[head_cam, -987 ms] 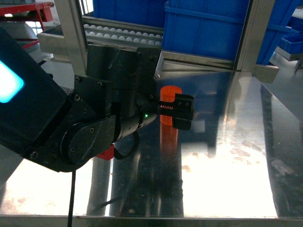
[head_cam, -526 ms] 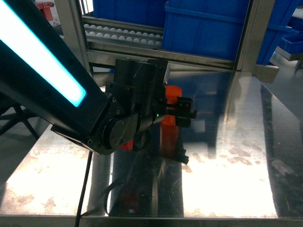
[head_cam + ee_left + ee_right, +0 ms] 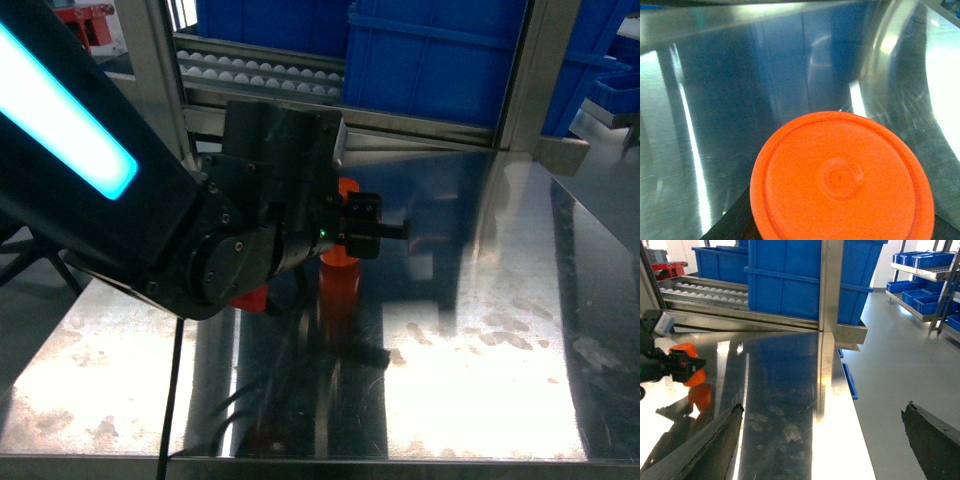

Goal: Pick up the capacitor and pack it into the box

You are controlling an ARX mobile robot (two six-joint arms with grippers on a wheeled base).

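Field note, pick step. My left hand (image 3: pixel 385 232) is at the orange cylindrical plastic capacitor (image 3: pixel 340 262), which stands upright on the polished steel counter (image 3: pixel 480 330) near its back edge. In the head view the black fingers reach across the upper part of the orange body, but the arm's bulk hides the contact. The jaws are closed on it. The left wrist view looks down at a slant on the capacitor's round orange cap, filling the lower part of the frame, so the hand is centred around it.

The right hand shows only as 2 dark fingers (image 3: pixel 705 445) spread wide at the bottom corners of its own view, holding nothing, well apart from the capacitor.

The pale pink tub is in none of the 3 views. Blue plastic bins (image 3: pixel 430 60) sit behind the counter on a roller rack (image 3: pixel 260 72).

Judgement: grasp confirmed. Next I need a straight lift, then I must locate the box before any transfer.
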